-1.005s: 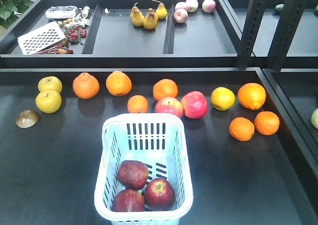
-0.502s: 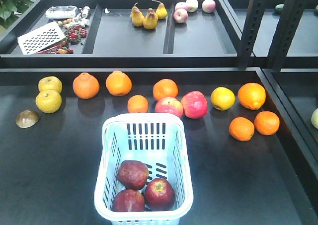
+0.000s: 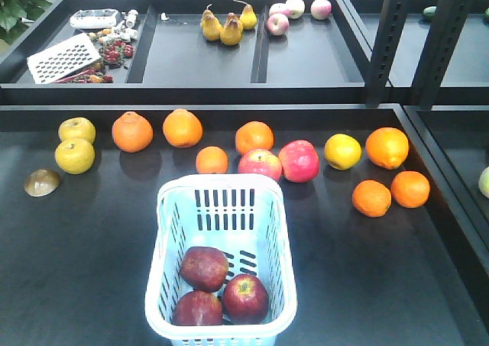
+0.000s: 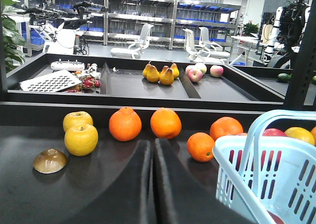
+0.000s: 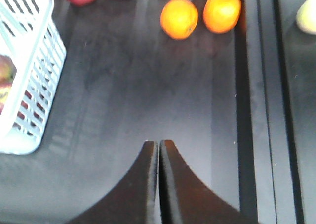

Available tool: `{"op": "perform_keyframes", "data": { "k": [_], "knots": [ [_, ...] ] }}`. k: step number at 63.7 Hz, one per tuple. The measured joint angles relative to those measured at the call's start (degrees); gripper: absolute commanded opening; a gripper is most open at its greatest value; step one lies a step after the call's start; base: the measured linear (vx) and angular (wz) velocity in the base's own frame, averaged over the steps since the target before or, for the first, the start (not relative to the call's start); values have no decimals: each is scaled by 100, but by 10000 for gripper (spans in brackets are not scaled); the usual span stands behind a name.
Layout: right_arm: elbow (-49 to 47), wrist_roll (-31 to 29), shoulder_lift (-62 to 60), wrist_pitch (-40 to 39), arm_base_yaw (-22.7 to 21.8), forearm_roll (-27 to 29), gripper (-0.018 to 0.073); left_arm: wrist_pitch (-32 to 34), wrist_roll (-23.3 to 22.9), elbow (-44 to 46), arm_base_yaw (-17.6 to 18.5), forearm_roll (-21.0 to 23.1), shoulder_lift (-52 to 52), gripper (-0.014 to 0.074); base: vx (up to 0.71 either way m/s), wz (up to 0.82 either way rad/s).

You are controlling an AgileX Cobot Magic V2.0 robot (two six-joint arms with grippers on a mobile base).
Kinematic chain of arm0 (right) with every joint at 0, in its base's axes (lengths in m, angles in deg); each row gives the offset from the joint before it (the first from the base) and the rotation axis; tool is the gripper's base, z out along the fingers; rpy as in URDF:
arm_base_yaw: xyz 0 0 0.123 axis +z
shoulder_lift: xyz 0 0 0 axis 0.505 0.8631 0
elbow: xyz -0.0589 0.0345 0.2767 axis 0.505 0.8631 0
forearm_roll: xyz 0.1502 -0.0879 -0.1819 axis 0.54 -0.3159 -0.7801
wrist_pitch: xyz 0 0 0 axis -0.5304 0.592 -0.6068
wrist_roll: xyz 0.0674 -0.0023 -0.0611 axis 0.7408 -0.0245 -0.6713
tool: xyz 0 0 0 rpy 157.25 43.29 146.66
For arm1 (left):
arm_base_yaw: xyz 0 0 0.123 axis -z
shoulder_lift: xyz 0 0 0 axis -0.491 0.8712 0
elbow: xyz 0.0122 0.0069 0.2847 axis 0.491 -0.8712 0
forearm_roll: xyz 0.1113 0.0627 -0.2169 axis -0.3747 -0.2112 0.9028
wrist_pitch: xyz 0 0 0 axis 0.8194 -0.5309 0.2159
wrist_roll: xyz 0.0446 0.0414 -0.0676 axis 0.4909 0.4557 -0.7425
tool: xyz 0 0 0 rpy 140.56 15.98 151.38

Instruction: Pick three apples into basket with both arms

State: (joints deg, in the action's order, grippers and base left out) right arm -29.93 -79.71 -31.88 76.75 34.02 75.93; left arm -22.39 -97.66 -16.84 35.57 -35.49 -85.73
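Note:
Three dark-red apples lie in the near end of the pale blue basket [image 3: 275, 239]: one at the back left [image 3: 204, 268], one at the front left [image 3: 197, 308], one at the front right [image 3: 245, 298]. In the left wrist view the basket [image 4: 236, 160] stands to the right of my left gripper [image 4: 152, 142], which is shut and empty. In the right wrist view the basket [image 5: 37, 61] is at the left, with my right gripper [image 5: 158, 143] shut over bare table to its right. Neither arm shows in the front view.
A row of fruit lies behind the basket: yellow apples [image 3: 75, 156], oranges [image 3: 132, 131], two pink-red apples [image 3: 298, 161], a lemon-yellow fruit [image 3: 342, 151]. Two oranges [image 5: 179, 18] sit near the right rail. A brown shell-like thing [image 3: 42, 182] lies at the left. The back shelf holds pears [image 3: 221, 27].

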Motion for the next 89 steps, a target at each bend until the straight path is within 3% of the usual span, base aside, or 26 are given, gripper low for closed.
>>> {"op": "perform_keyframes", "data": {
  "k": [9,29,46,56,89],
  "knots": [
    [371,0,-612,-597,0,0,-8,0,0,0,0,0,0,-6,0,0],
    [2885,0,-2687,-3377,0,0,-8,0,0,0,0,0,0,-6,0,0],
    [4327,0,-3699,-4829,0,0,-8,4,0,0,0,0,0,-6,0,0],
    [4358,0,-3699,-5178,0,0,-8,4,0,-1,0,0,0,-6,0,0],
    [4358,0,-3717,-5234,0,0,-8,4,0,-1,0,0,0,-6,0,0]
  ]
}}
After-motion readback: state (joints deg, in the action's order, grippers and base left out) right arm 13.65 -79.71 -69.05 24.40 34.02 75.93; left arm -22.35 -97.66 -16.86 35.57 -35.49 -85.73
